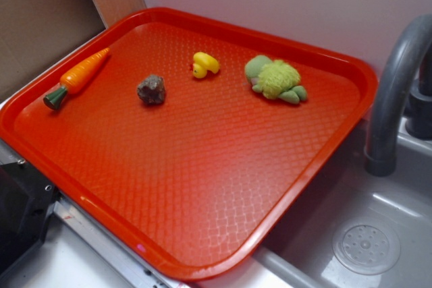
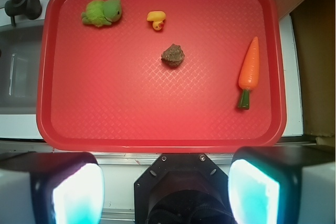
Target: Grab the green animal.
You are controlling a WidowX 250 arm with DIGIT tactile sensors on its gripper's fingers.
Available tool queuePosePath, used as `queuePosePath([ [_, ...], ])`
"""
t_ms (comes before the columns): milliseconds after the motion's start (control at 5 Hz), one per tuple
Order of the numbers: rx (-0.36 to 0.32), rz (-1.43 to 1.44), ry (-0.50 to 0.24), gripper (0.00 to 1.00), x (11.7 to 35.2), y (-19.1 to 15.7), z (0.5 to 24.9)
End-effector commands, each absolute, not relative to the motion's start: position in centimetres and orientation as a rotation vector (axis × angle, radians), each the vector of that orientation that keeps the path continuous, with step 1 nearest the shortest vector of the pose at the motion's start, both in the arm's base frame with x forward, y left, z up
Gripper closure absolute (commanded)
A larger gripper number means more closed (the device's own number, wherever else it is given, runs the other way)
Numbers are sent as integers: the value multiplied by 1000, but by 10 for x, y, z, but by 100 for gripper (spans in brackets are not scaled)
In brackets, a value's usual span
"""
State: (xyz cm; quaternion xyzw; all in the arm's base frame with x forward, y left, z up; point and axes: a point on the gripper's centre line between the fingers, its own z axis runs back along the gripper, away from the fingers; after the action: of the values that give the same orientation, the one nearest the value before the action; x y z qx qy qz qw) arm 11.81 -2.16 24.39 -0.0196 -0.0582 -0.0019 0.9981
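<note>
Red textured plastic tray [image 2: 157,124] is the surface, straddling the grey sink [image 1: 378,234] edge. Fingers [image 2: 163,187] spread wide, holding nothing, parked off the tray's near rim and well apart from every item, likely a start pose with full overview. Orange toy carrot with green end [image 2: 248,72] lies near one side rim. Fuzzy lime-green plush turtle [image 2: 102,12], the target, sits at the far corner by the grey faucet [image 1: 395,92]. Brown lumpy rock-like piece [image 2: 172,55] is mid-tray. Small yellow rubber duck [image 2: 156,20] is near the turtle, not touching. Spacing looks deliberate: clear grasp room around each.
</note>
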Motion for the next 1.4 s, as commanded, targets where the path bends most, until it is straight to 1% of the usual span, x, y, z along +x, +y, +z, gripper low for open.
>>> queuePosePath([
  [0,-39,-4,-117,0,118,-22,244],
  [200,26,-258,-146,0,147,-29,218],
  [400,78,-510,-190,0,171,-43,206],
  [600,64,-758,-238,0,206,-53,184],
  [800,106,-1018,-196,0,239,-71,157],
  [1000,59,-1219,-201,0,263,-87,137],
  [1200,3,-1301,-178,0,279,-116,119],
])
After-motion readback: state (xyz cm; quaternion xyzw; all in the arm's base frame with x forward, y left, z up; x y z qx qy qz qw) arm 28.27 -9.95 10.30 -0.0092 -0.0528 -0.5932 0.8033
